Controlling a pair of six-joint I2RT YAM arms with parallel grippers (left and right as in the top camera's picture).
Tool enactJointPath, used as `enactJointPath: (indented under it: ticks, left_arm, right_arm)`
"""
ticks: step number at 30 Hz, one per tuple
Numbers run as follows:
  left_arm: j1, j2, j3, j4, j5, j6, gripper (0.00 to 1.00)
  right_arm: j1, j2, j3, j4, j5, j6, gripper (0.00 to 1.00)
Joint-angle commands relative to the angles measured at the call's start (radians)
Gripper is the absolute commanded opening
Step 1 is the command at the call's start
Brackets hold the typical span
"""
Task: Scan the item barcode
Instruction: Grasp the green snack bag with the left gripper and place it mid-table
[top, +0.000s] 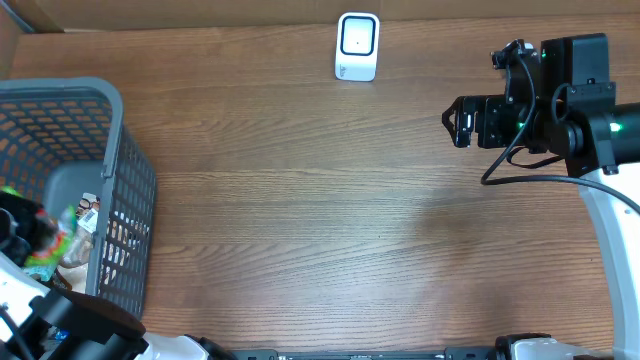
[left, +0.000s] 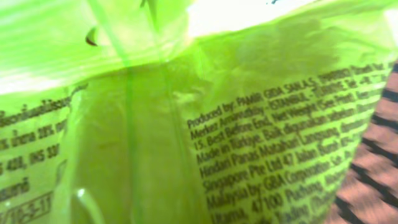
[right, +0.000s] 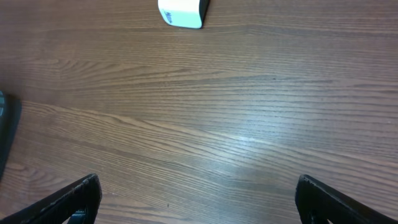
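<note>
Left tool (top: 28, 232): up above grey mesh basket (top: 120, 150), closed, against one lime-green printed packet (left: 155, 137).
Right tool (right: 198, 186): hovering angled downward, spread apart.
White box scanner (top: 357, 46): one.

Item: green packet (left: 186, 124), small black print
Maker: we read "Produced by: PAMIR GIDA"
Origin: "Made in Türkiye"
Dating: "Best Before End, Net Weight"
Importers: "Singapore Pte Ltd 47 Jalan"; "Malaysia by: GBA Corporation"; "47100 Puchong"
</note>
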Motion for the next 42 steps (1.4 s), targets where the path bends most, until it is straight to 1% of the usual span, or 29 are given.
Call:
enactJointPath:
  ticks: [1, 5, 7, 11, 14, 16, 20, 21, 25, 30, 35, 36, 37, 39, 41, 42]
  left_arm:
    - [-0.042, -0.011, 0.210, -0.079, 0.132, 0.119, 0.04]
    - [-0.136, -0.020, 0.408, -0.192, 0.206, 0.223, 0.04]
    - [-0.216, -0.035, 0.478, -0.211, 0.225, 0.257, 0.04]
    - [-0.427, -0.099, 0.501, -0.201, 0.233, 0.269, 0.04]
    - [-0.628, -0.107, 0.496, -0.202, 0.230, 0.251, 0.04]
    - [-0.748, -0.096, 0.476, -0.196, 0.202, 0.211, 0.04]
    - [-0.964, -0.056, 0.378, -0.167, 0.068, 0.069, 0.04]
    - [-1.007, -0.045, 0.347, -0.153, 0.048, 0.048, 0.04]
    - [-1.167, 0.018, 0.183, -0.035, 0.035, -0.003, 0.04]
    - [-1.281, 0.130, 0.018, 0.089, 0.032, -0.081, 0.04]
    - [-1.350, 0.280, -0.039, 0.122, 0.050, -0.095, 0.05]
    - [-1.362, 0.307, -0.039, 0.122, 0.050, -0.095, 0.07]
    - [-1.374, 0.335, -0.039, 0.122, 0.050, -0.095, 0.12]
    - [-1.391, 0.378, -0.039, 0.124, 0.050, -0.095, 0.30]
    - [-1.397, 0.403, -0.039, 0.125, 0.050, -0.095, 0.43]
    - [-1.396, 0.407, -0.039, 0.126, 0.050, -0.095, 0.48]
  right_arm:
    - [0.005, 0.003, 0.031, 0.010, -0.008, 0.002, 1.00]
    - [0.005, 0.003, 0.031, 0.017, -0.009, 0.002, 1.00]
    - [0.005, 0.003, 0.031, 0.018, -0.009, 0.002, 1.00]
    - [0.005, 0.003, 0.031, 0.016, -0.009, 0.002, 1.00]
    - [0.005, 0.003, 0.031, 0.019, -0.009, 0.002, 1.00]
    - [0.005, 0.003, 0.031, 0.021, -0.009, 0.002, 1.00]
    - [0.005, 0.003, 0.031, 0.017, -0.009, 0.002, 1.00]
    - [0.005, 0.003, 0.031, 0.016, -0.008, 0.002, 1.00]
    - [0.005, 0.003, 0.031, 0.016, -0.008, 0.002, 1.00]
    - [0.005, 0.003, 0.031, 0.017, -0.008, 0.002, 1.00]
    - [0.005, 0.003, 0.031, 0.016, -0.008, 0.002, 1.00]
    - [0.005, 0.003, 0.031, 0.016, -0.008, 0.002, 1.00]
    - [0.005, 0.003, 0.031, 0.016, -0.008, 0.002, 1.00]
    - [0.005, 0.003, 0.031, 0.016, -0.008, 0.002, 1.00]
    - [0.005, 0.003, 0.031, 0.016, -0.008, 0.002, 1.00]
    - [0.005, 0.003, 0.031, 0.016, -0.008, 0.002, 1.00]
